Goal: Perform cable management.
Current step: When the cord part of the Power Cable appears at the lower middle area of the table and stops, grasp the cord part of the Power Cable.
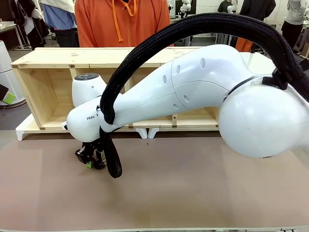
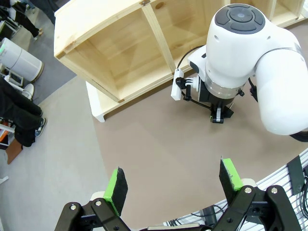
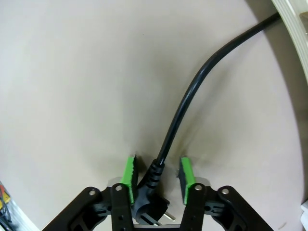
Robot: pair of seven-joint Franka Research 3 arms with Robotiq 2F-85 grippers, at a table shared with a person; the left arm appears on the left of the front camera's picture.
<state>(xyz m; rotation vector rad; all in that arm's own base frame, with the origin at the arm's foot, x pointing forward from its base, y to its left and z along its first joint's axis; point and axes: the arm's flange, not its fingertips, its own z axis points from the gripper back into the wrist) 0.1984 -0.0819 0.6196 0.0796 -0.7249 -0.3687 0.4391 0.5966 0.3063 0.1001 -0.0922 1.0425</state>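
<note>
My right claw (image 3: 156,166) straddles the cable (image 3: 190,91) near its plug — grip unclear; left claw (image 2: 172,173) wide open, empty.

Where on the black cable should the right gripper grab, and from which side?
Probably the ribbed collar behind the plug, from straight above: the cable lies flat on the table, and the collar is thicker than the rest. The right gripper straddles it.
</note>
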